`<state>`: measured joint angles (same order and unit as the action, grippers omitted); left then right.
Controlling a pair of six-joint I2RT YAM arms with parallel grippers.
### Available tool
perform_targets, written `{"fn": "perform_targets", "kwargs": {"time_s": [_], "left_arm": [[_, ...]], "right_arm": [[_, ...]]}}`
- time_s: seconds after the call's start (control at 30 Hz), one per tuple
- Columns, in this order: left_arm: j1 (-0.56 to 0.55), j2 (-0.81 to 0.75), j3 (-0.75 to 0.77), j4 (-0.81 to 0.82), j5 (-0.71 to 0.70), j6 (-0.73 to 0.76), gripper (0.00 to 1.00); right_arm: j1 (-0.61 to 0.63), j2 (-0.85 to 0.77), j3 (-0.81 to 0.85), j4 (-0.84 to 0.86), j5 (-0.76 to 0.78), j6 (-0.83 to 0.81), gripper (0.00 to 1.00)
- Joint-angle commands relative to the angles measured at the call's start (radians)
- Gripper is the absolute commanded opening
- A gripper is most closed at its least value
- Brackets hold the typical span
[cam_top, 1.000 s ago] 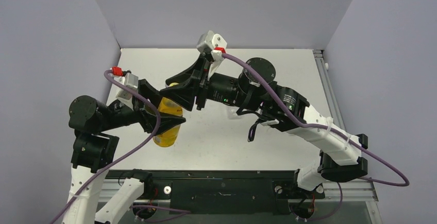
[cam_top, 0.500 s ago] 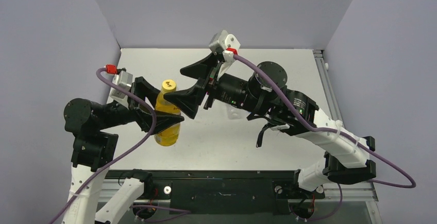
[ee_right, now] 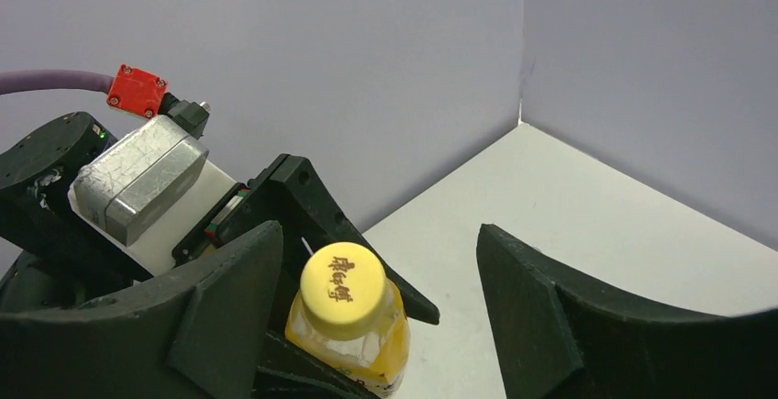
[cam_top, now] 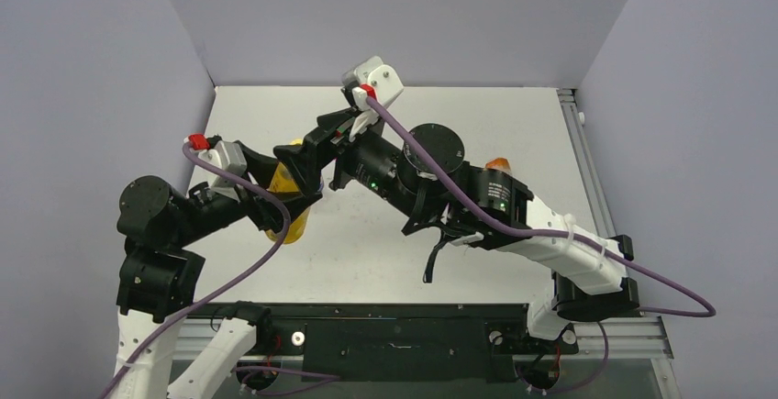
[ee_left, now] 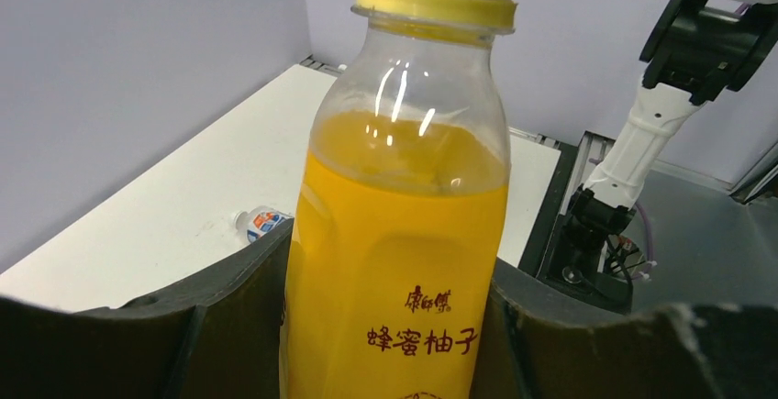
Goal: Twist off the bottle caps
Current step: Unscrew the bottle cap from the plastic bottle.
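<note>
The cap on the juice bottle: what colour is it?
Yellow, with dark characters printed on top. The cap shows best in the right wrist view.

We see the left arm [cam_top: 147, 211] and right arm [cam_top: 583, 257] built alike: white shells between black joints. A purple cable [ee_right: 46, 81] ends in a red connector [ee_right: 136, 90] on a silver wrist-camera box [ee_right: 138, 179]; the fingers [ee_right: 569, 326] are matte-black wedges.
</note>
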<state>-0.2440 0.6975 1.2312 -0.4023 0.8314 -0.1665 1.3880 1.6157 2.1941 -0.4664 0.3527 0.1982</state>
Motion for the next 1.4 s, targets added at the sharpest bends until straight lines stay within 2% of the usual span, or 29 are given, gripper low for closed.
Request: {"fn": "perform_targets", "kwargs": {"time_s": [0.0, 0.17, 0.33, 0.47, 0.5, 0.53, 0.63, 0.7, 0.77, 0.8, 0.87, 0.93, 1.0, 1.07, 1.13, 1.17, 1.2, 1.27, 1.37], "left_arm": [[0.001, -0.009, 0.016, -0.026, -0.04, 0.057, 0.0], [0.001, -0.007, 0.02, -0.034, -0.035, 0.053, 0.0], [0.002, -0.001, 0.02, -0.025, -0.032, 0.03, 0.0], [0.002, 0.01, 0.027, -0.009, -0.015, -0.027, 0.0], [0.001, 0.015, 0.033, -0.004, 0.005, -0.041, 0.0], [0.001, 0.018, 0.034, 0.01, 0.018, -0.078, 0.0], [0.001, 0.031, 0.032, 0.068, 0.133, -0.174, 0.0], [0.001, 0.033, 0.015, 0.156, 0.221, -0.288, 0.02], [0.001, 0.033, -0.012, 0.33, 0.298, -0.425, 0.03], [0.002, 0.033, -0.02, 0.379, 0.331, -0.505, 0.04], [0.001, 0.04, -0.034, 0.447, 0.353, -0.57, 0.03], [0.001, 0.043, -0.033, 0.458, 0.359, -0.585, 0.03], [0.001, 0.039, -0.033, 0.448, 0.355, -0.567, 0.03], [0.001, 0.034, -0.016, 0.366, 0.322, -0.484, 0.03], [0.001, 0.03, 0.002, 0.25, 0.253, -0.362, 0.02], [0.001, 0.029, 0.004, 0.189, 0.195, -0.284, 0.0], [0.001, 0.025, 0.008, 0.164, 0.166, -0.257, 0.0], [0.001, 0.024, 0.009, 0.104, 0.096, -0.172, 0.0], [0.001, 0.026, 0.008, 0.04, 0.062, -0.082, 0.0]], "right_arm": [[-0.003, 0.028, 0.075, -0.022, 0.01, 0.009, 0.69], [-0.011, 0.031, 0.065, -0.028, -0.03, 0.018, 0.52], [-0.043, 0.006, 0.021, -0.013, -0.079, 0.048, 0.21], [-0.085, -0.018, 0.003, -0.013, -0.156, 0.049, 0.05], [-0.106, -0.031, -0.003, -0.017, -0.223, 0.045, 0.01], [-0.119, -0.049, -0.009, -0.01, -0.263, 0.036, 0.0], [-0.186, -0.097, -0.056, 0.019, -0.544, 0.027, 0.0], [-0.212, -0.122, -0.072, 0.03, -0.67, 0.025, 0.0], [-0.224, -0.139, -0.084, 0.037, -0.75, 0.025, 0.0], [-0.226, -0.147, -0.09, 0.044, -0.781, 0.026, 0.0], [-0.227, -0.151, -0.113, 0.05, -0.794, 0.029, 0.0], [-0.228, -0.152, -0.123, 0.045, -0.775, 0.03, 0.04], [-0.227, -0.159, -0.14, 0.045, -0.701, 0.033, 0.22], [-0.225, -0.174, -0.159, 0.063, -0.565, 0.051, 0.67], [-0.212, -0.188, -0.174, 0.084, -0.41, 0.077, 0.77], [-0.203, -0.189, -0.18, 0.102, -0.361, 0.101, 0.78], [-0.181, -0.186, -0.185, 0.105, -0.254, 0.116, 0.79], [-0.146, -0.148, -0.138, 0.069, -0.151, 0.146, 0.79], [-0.096, -0.076, -0.042, 0.003, -0.077, 0.107, 0.8]]}}
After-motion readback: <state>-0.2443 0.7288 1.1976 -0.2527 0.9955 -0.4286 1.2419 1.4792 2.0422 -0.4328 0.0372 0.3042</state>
